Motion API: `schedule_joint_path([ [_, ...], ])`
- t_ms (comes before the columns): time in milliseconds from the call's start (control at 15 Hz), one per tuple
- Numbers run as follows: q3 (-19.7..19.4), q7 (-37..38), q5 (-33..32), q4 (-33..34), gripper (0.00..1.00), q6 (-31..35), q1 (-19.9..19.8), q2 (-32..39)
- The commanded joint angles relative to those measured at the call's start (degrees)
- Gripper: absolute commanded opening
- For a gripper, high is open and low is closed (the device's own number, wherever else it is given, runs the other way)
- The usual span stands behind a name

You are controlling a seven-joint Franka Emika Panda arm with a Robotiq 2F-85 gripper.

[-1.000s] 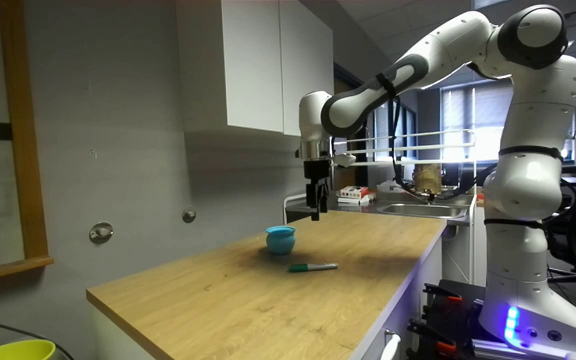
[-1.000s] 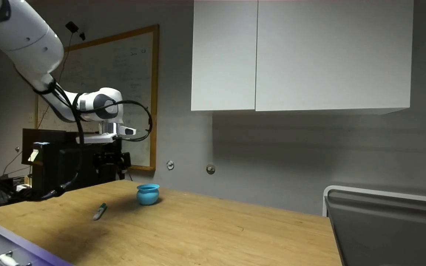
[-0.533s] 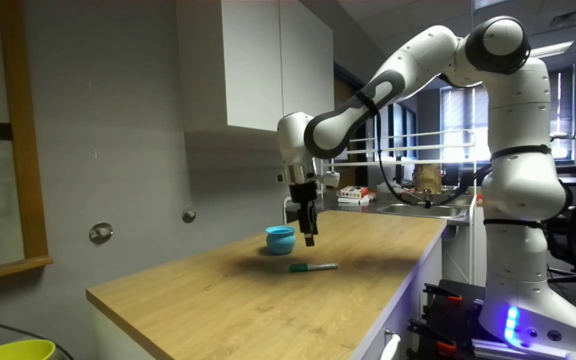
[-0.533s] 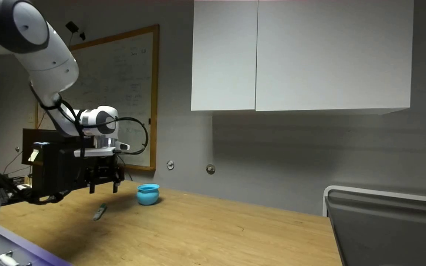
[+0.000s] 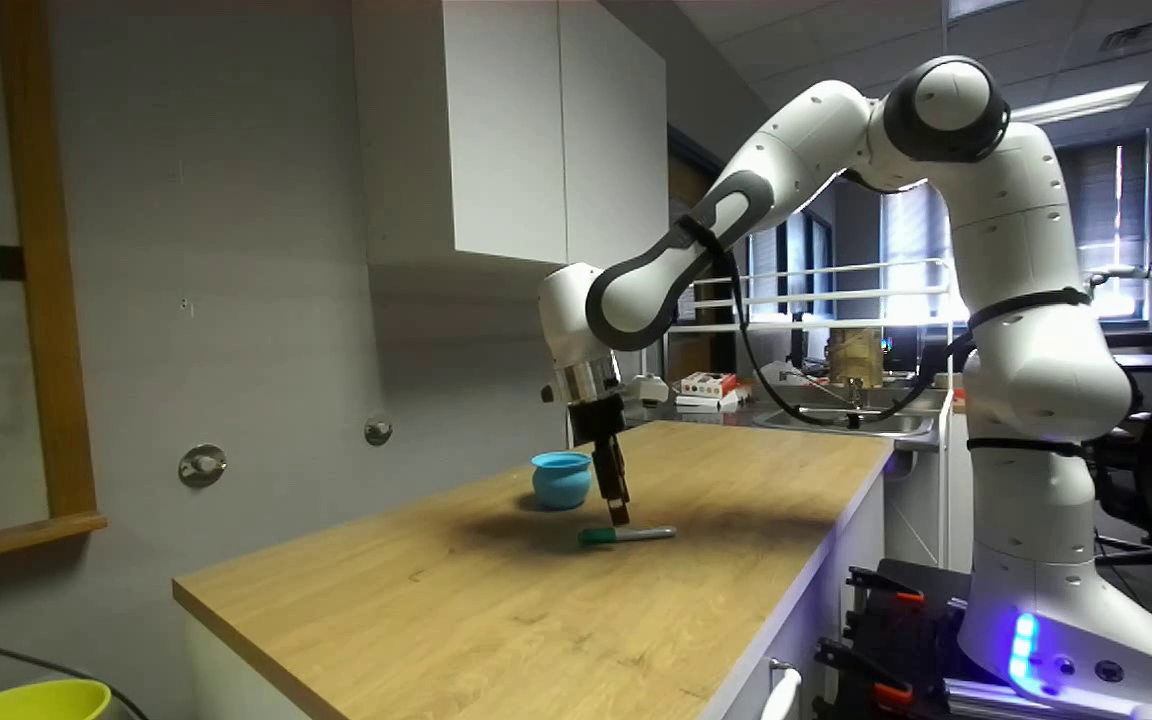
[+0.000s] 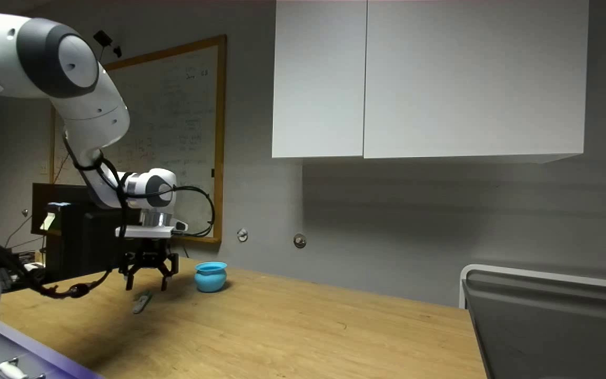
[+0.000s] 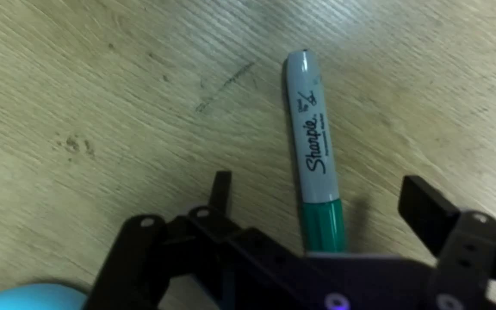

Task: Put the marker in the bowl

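Observation:
The marker [image 5: 644,534] lies flat on the wooden counter in both exterior views [image 6: 141,303]. In the wrist view the marker [image 7: 314,137] shows a grey body and a green cap; the cap's end is hidden behind the gripper. My gripper [image 7: 316,178] is open and empty, one finger on each side of the marker with gaps. In the exterior views the gripper [image 6: 147,288] points down, its tips [image 5: 619,519] just above or behind the marker. The blue bowl [image 5: 561,483] stands upright beside it [image 6: 210,278]. Only the bowl's edge shows in the wrist view [image 7: 30,298].
The wooden counter [image 5: 496,610] runs along a grey wall. White cabinets [image 6: 429,84] hang above it. A sink [image 5: 841,422] and a small box [image 5: 708,384] are beyond its far end. A dark worktop [image 6: 550,331] adjoins it.
The arm has reached forward and my gripper has come down close over the marker, tilting a little. The marker and bowl have not moved.

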Motion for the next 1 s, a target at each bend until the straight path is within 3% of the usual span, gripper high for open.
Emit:
schedule_joint_path([
  [0,-0.42,-4.06,1.72,1.32,1.0,-0.13,-0.64,2.29],
  [133,-0.5,-4.64,1.47,1.13,1.0,-0.08,-0.71,2.66],
  [200,-0.53,-4.75,1.2,1.05,0.75,-0.16,-0.7,2.8],
  [333,-0.54,-4.96,0.88,0.95,0.67,-0.17,-0.72,3.04],
  [867,-0.74,-5.09,0.77,0.89,0.05,0.0,-0.93,2.95],
  [933,-0.77,-5.01,0.77,0.85,0.04,0.03,-0.95,2.78],
])
